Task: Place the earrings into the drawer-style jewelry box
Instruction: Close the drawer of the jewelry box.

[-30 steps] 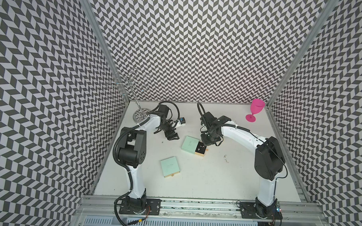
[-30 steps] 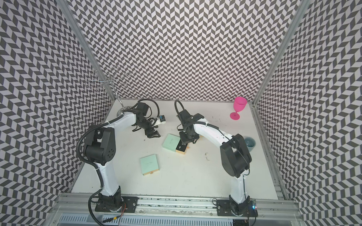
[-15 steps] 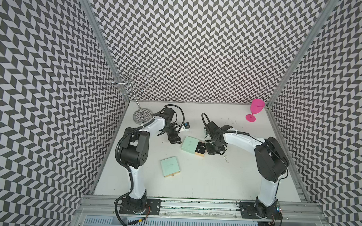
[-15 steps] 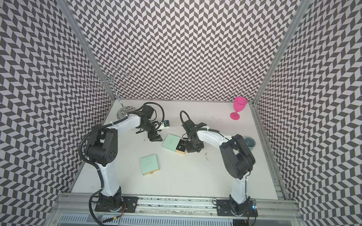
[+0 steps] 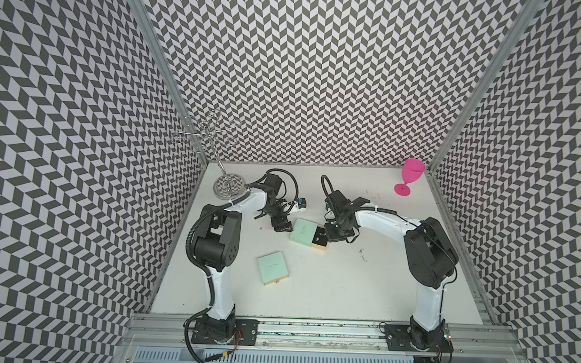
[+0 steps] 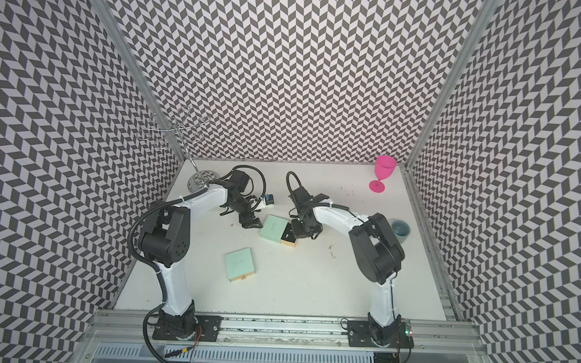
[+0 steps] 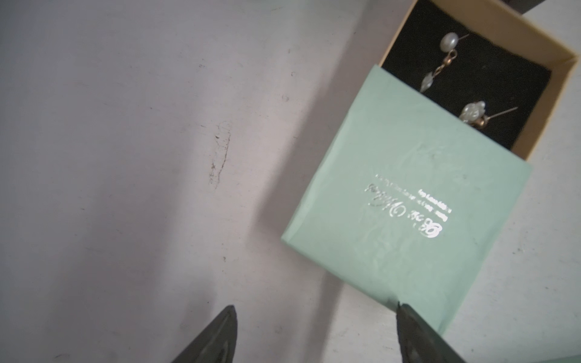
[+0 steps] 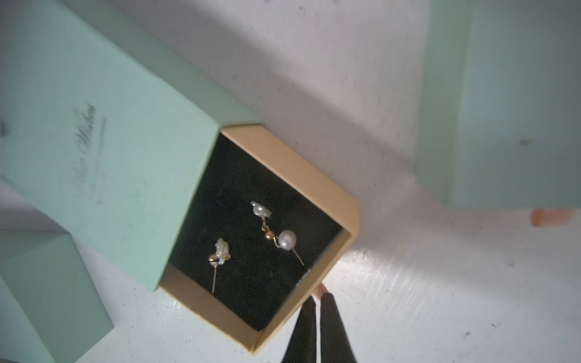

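Left hand [image 5: 282, 227], centre-left in a top view: fingers spread wide, one tip at the mint-green sleeve jewelry box [image 5: 303, 231]. Two pearl-beaded wire earrings [image 8: 287, 240] lie inside its pulled-out tan drawer [image 5: 319, 242]. Right hand [image 8: 318, 303], immediately right: pinched closed at the drawer front.

We read silver foil script on the mint sleeve of the drawer-style jewelry box [image 7: 408, 220]: probably "Best Wishes", upside down in the left wrist view. The small print under it is unreadable. The second mint box [image 5: 273, 267], nearer the desk's front edge, has faint script that is too small to read.
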You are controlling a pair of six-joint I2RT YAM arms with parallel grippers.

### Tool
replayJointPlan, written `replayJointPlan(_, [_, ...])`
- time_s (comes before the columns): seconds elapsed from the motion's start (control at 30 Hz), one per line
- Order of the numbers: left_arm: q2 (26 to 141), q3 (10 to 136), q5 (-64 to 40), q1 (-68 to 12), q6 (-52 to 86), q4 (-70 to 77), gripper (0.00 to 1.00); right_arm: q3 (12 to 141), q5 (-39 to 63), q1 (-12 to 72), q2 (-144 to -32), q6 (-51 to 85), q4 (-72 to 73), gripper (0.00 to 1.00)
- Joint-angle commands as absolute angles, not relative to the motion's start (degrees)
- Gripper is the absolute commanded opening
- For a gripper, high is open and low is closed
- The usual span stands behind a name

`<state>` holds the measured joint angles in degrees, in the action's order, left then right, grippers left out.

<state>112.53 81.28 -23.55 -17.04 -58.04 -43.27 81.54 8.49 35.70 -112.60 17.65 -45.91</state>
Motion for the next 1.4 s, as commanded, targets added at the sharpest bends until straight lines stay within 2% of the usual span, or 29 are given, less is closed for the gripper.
replayJointPlan(0.0, [113.8,82.4,-25.0,-17.7,-58.5,-42.9,0.81,83.2,10.0,35.3,-113.2,17.9,-43.9,0.08])
replayJointPlan(0.53, [116.1,85.6,-26.9,-21.1,-56.1,-42.3,0.81,87.8,17.9,35.8,-118.5,17.1,-42.2,0.08])
replayJointPlan(0.9, [115.5,84.9,-26.3,-20.2,-56.1,-42.0,0.81,90.5,10.8,34.9,-109.1,18.1,-43.8,0.09])
replayJointPlan(1.13, [113.6,86.7,-27.4,-18.7,-54.7,-41.5,0.81,84.3,9.5,33.5,-104.4,18.6,-43.6,0.10])
replayJointPlan(1.37, [112.8,83.8,-24.5,-17.4,-53.8,-38.8,0.81,77.0,10.5,32.6,-104.4,19.2,-40.6,0.09])
